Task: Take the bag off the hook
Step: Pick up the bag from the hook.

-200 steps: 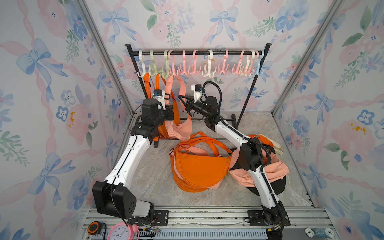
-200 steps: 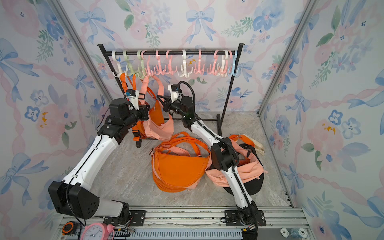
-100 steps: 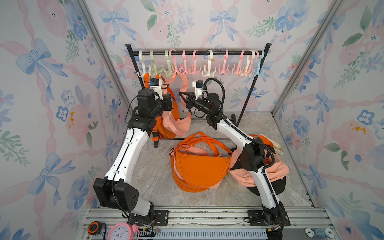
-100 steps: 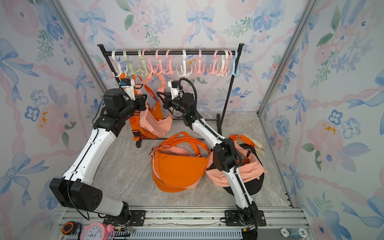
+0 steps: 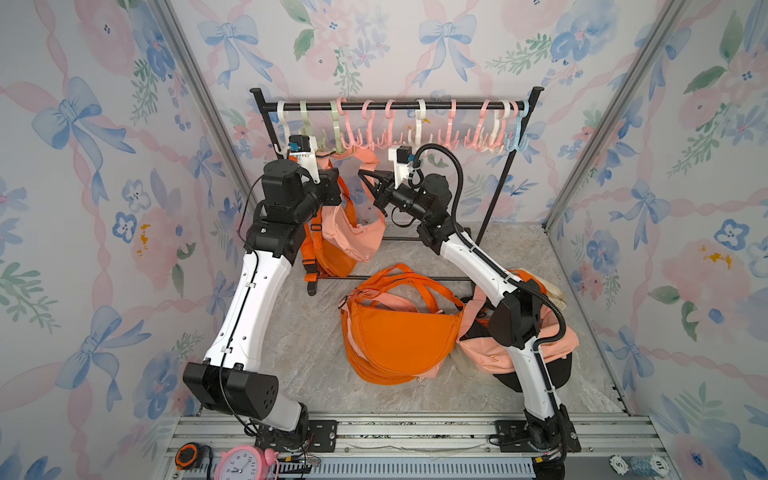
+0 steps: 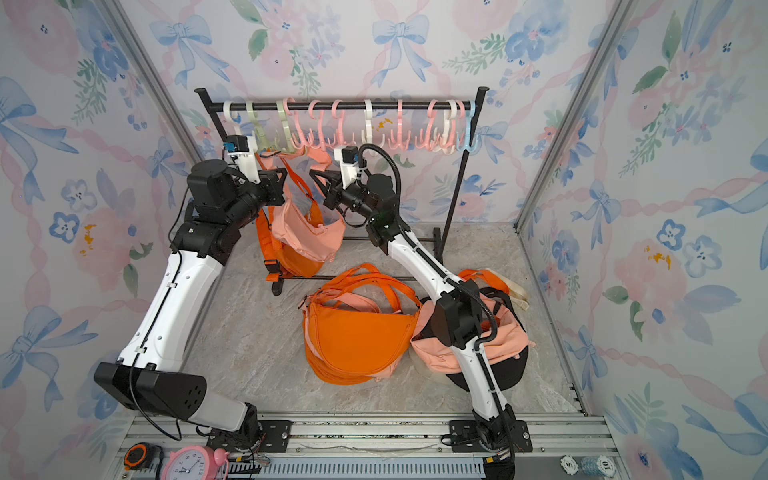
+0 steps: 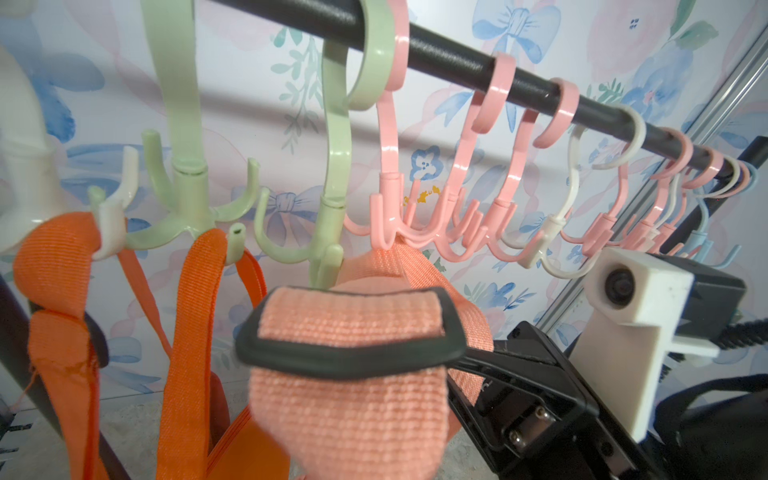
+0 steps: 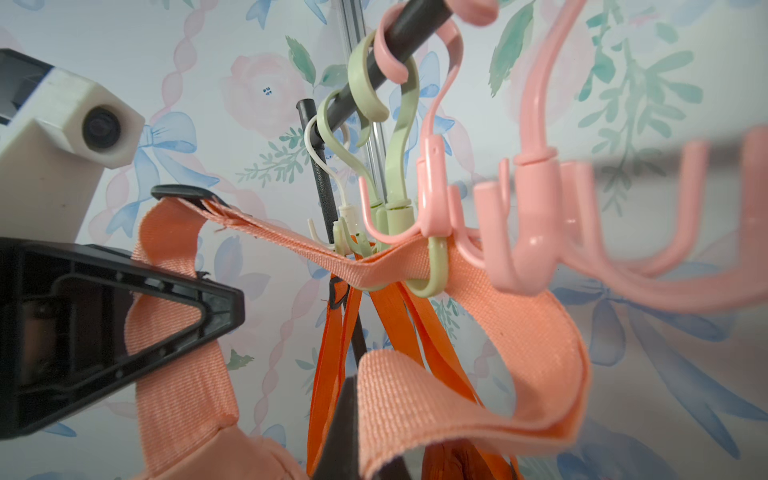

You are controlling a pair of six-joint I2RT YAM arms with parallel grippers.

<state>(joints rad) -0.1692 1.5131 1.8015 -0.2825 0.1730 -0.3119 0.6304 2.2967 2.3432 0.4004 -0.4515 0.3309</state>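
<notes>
A salmon-pink bag (image 5: 353, 232) (image 6: 307, 232) hangs below the rack by its pink strap (image 8: 415, 257). The strap is looped through a prong of a green hook (image 8: 434, 270), tight against a pink hook (image 8: 436, 208). My left gripper (image 5: 332, 193) (image 8: 124, 316) is shut on the strap just under its black buckle (image 7: 349, 357); the webbing hides my own jaws in the left wrist view. My right gripper (image 5: 365, 176) (image 6: 318, 176) is shut on the strap's other side, a dark finger (image 8: 345, 415) pressed against the webbing. Slack strap bows between the two grips.
The black rack rail (image 5: 395, 107) carries several pink, green and white hooks. An orange bag (image 5: 332, 257) hangs behind the pink one on the left hooks. More orange bags (image 5: 399, 332) and pink bags (image 5: 490, 353) lie on the floor around my right arm.
Both grippers have risen towards the rail with the strap, and the pink bag has come up with them. Both stayed shut.
</notes>
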